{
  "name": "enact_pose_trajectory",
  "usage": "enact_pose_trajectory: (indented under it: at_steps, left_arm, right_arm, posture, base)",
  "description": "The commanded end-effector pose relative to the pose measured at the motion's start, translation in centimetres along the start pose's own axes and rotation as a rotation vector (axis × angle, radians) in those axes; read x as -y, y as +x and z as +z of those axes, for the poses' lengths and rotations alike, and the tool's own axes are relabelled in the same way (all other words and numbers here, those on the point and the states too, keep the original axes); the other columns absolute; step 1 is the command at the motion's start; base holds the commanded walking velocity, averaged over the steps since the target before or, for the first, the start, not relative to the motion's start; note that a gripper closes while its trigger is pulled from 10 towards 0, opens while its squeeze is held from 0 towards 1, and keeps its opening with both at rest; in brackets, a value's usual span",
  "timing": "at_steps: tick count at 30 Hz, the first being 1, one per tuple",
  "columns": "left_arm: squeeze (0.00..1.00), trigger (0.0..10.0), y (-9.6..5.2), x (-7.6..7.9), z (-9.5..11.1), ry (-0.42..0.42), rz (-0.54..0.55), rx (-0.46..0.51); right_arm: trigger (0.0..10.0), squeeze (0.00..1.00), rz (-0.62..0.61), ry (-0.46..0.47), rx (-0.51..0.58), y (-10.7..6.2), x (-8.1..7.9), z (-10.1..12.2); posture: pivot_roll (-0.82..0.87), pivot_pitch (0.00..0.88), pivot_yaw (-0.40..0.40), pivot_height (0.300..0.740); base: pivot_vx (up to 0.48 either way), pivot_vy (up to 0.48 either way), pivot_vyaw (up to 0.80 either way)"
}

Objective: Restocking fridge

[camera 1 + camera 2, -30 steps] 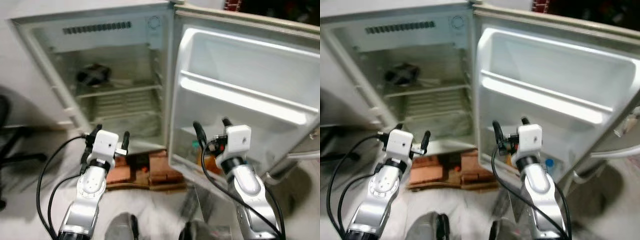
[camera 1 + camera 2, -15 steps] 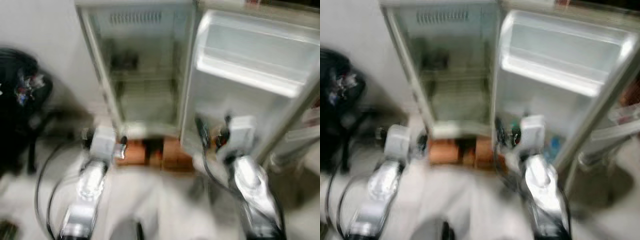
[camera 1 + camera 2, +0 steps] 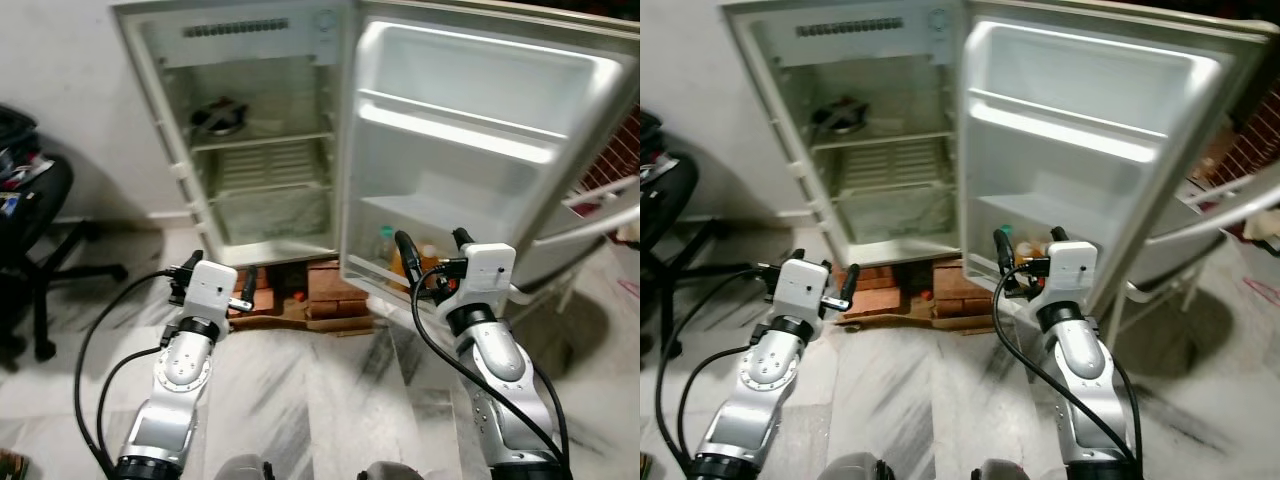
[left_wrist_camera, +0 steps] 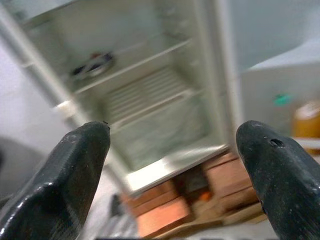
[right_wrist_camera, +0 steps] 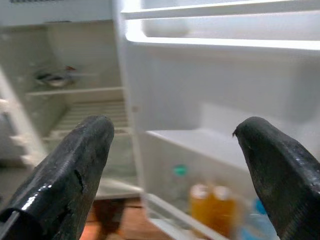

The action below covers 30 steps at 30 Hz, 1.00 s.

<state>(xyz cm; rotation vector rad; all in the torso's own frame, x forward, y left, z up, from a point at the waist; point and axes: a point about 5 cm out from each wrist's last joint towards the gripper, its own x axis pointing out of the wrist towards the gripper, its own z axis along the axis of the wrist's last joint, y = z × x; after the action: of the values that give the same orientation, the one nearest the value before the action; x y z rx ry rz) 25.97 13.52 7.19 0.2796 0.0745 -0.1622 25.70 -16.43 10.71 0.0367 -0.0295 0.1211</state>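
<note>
Fridge (image 3: pixel 260 140) stands ahead, door (image 3: pixel 470 150) swung fully open to the right; marble floor (image 3: pixel 330 400) lies between it and the robot. Bricks (image 3: pixel 310 300) sit under the fridge. A black chair (image 3: pixel 30 230) stands left. Bottles (image 5: pixel 210 200) occupy the lower door shelf. Left end effector (image 3: pixel 218 280) and right end effector (image 3: pixel 430 255) both spread apart, holding nothing.

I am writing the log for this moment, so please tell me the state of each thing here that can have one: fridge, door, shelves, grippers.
Fridge: open, standing on bricks.
Fridge door: swung wide open.
Upper door shelves: bare.
Bottom door shelf: holds bottles, upright.
Top inside shelf: holds one dark item.
Left gripper: open, holding nothing.
Right gripper: open, holding nothing.
</note>
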Motion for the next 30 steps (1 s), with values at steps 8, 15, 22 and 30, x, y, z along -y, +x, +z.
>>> enact_pose_trajectory:
  at_steps: [8, 15, 22, 30]
  left_arm:
    - [0.00, 10.0, -0.3, -0.5, -0.5, 0.022, 0.013, -0.025]
    - [0.00, 10.0, -0.2, -0.9, -0.9, 0.053, 0.042, -0.055]
    - [0.00, 10.0, -0.1, -1.0, -0.9, 0.057, 0.049, -0.058]
    - [0.00, 10.0, 0.1, -1.0, -0.9, 0.057, 0.060, -0.067]
  right_arm:
    - [10.0, 1.00, 0.053, 0.024, 0.040, 0.4, -1.0, 0.6]
    - [10.0, 0.00, 0.083, 0.047, 0.062, 0.8, -1.5, 1.0]
    - [10.0, 0.00, 0.111, 0.030, 0.087, 0.9, -1.7, 1.4]
    - [10.0, 0.00, 0.120, 0.006, 0.100, 1.1, -1.5, 1.7]
  posture:
    - [-0.03, 0.023, 0.034, 0.740]
    - [-0.03, 0.022, 0.037, 0.740]
    - [-0.03, 0.024, 0.038, 0.740]
    - [-0.02, 0.024, 0.036, 0.740]
  base:
    - [0.000, -0.472, 0.00]
    - [0.000, -0.456, 0.00]
    - [0.000, -0.440, 0.00]
    - [0.219, -0.357, 0.70]
